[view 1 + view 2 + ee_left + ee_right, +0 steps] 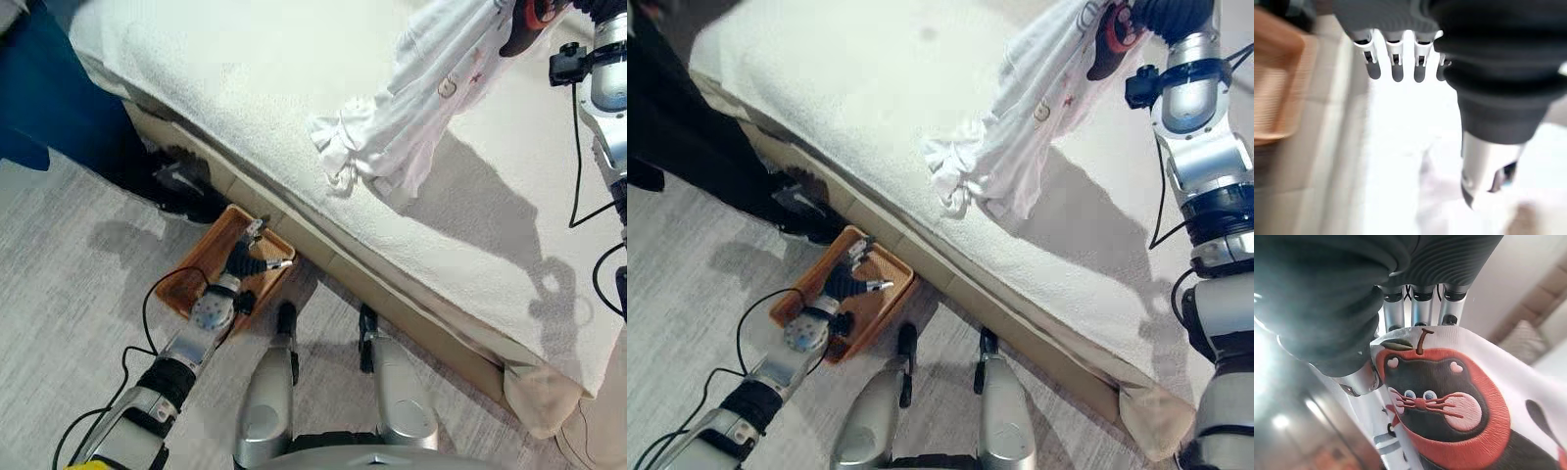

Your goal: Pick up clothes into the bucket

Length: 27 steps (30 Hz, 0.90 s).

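A white garment (411,108) with a red apple-and-cat print (1449,401) hangs above the bed, its lower end bunched just over the cover. My right hand (1166,15) is shut on its top edge at the upper right, the fingers curled behind the cloth in the right wrist view. An orange-brown woven basket (186,279) stands on the floor against the bed's side. My left hand (245,259) hovers over the basket's far end, open, with nothing in it; its straight fingers (1396,58) show in the left wrist view, with the basket (1273,88) beside them.
The bed (245,88) with a white fluffy cover runs diagonally across the view, its beige base along the grey carpet. A person in dark trousers (49,98) stands at the upper left, a dark shoe (181,186) close to the basket.
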Motion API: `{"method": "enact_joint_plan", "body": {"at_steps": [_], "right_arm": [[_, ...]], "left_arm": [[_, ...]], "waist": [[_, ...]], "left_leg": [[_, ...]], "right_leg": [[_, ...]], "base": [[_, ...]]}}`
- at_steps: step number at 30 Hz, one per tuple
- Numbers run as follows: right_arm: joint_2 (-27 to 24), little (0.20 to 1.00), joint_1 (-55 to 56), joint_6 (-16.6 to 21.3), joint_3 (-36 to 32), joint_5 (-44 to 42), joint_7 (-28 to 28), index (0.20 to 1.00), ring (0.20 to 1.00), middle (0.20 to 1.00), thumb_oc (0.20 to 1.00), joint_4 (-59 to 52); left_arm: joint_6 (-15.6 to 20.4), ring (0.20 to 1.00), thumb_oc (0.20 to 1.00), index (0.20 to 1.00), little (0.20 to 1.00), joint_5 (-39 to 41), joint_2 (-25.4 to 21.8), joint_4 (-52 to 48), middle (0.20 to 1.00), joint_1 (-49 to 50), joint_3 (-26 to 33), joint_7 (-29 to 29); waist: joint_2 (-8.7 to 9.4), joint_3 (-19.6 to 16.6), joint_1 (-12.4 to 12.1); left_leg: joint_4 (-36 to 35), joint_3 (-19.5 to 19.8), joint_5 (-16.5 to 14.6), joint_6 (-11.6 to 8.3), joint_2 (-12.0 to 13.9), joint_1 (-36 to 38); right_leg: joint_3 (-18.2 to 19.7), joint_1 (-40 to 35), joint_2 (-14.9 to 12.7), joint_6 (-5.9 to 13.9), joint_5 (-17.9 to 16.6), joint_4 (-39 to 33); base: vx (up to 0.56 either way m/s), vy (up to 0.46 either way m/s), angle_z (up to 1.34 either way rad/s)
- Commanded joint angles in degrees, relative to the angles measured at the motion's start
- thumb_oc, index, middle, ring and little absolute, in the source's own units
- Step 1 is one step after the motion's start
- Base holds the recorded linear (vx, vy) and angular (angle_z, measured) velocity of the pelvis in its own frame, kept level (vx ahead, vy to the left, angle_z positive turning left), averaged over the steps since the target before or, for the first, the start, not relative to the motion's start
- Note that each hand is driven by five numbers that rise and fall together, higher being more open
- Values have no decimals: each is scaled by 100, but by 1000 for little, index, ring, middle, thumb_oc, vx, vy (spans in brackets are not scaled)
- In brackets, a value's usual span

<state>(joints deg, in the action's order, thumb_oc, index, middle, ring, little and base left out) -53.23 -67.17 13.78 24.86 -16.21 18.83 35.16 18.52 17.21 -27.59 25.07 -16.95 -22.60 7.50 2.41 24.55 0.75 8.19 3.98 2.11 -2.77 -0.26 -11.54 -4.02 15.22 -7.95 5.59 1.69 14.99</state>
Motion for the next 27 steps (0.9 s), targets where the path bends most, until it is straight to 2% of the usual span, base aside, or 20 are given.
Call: {"method": "enact_joint_plan", "body": {"at_steps": [1,2,3,6,7,13,14,16,19,27], "right_arm": [[-31,200,19,378,-129,-481,-100,200,200,200,200,-319],[-16,200,73,408,-131,-638,-222,200,200,200,200,-506],[-15,200,80,408,-134,-641,-225,200,200,200,200,-508],[-2,200,100,414,-156,-933,-362,200,200,200,200,-694],[39,200,70,375,-67,-1090,-499,200,200,200,200,-898],[-181,200,272,202,152,-1633,-1001,200,200,200,200,-1308],[-311,200,399,152,283,-1863,-1319,200,200,200,200,-1566],[-387,200,443,119,378,-1955,-1464,200,200,200,200,-1744],[-663,200,595,-19,661,-2164,-1891,200,200,200,200,-2320],[-728,200,838,-86,926,-2647,-2416,200,200,200,200,-3101]], "left_arm": [[283,1000,1000,1000,1000,436,35,-395,1000,273,118,-193],[280,1000,1000,1000,1000,415,3,-705,1000,190,112,-208],[273,1000,1000,1000,1000,415,-2,-716,1000,200,114,-208],[214,1000,1000,1000,1000,381,-74,-1126,1000,128,84,-266],[97,1000,1000,1000,1000,513,-48,-1281,1000,-95,-23,-301],[-111,1000,1000,1000,1000,748,22,-1723,1000,-579,-229,-401],[-148,1000,1000,1000,1000,748,-27,-1842,1000,-800,-269,-432],[-182,1000,1000,1000,1000,751,-18,-1788,1000,-945,-346,-425],[-254,1000,1000,1000,1000,399,124,-1411,1000,-1655,-617,-274],[-373,1000,1000,1000,1000,-151,562,-679,1000,-2480,-1030,-32]], "waist": [[255,-788,166],[297,-1024,237],[300,-1018,231],[338,-1345,313],[367,-1576,397],[377,-1866,505],[372,-1977,540],[378,-2012,556],[387,-2163,610],[364,-2268,647]], "left_leg": [[369,-171,-474,-23,-76,45],[158,-251,-465,-25,-39,255],[132,-256,-458,-25,-37,284],[-155,-368,-422,-39,43,565],[-294,-427,-395,-45,83,739],[-461,-491,-410,-40,124,1088],[-494,-515,-427,-44,132,1182],[-511,-526,-430,-47,135,1227],[-574,-531,-449,-67,167,1370],[-613,-493,-457,-84,187,1500]], "right_leg": [[98,-434,108,145,-162,-492],[125,-619,168,163,-199,-720],[129,-643,170,163,-206,-740],[136,-861,203,191,-287,-994],[159,-998,224,208,-301,-1069],[139,-1285,241,192,-230,-1078],[135,-1362,246,191,-206,-1093],[130,-1403,243,190,-194,-1097],[110,-1544,257,192,-135,-1117],[46,-1712,250,192,-79,-1135]], "base": [[145,9,-16],[72,2,-9],[101,-2,-17],[94,-6,-21],[93,-3,-14],[87,-3,-12],[58,-9,-5],[69,-17,-3],[67,-23,0],[22,-9,0]]}}
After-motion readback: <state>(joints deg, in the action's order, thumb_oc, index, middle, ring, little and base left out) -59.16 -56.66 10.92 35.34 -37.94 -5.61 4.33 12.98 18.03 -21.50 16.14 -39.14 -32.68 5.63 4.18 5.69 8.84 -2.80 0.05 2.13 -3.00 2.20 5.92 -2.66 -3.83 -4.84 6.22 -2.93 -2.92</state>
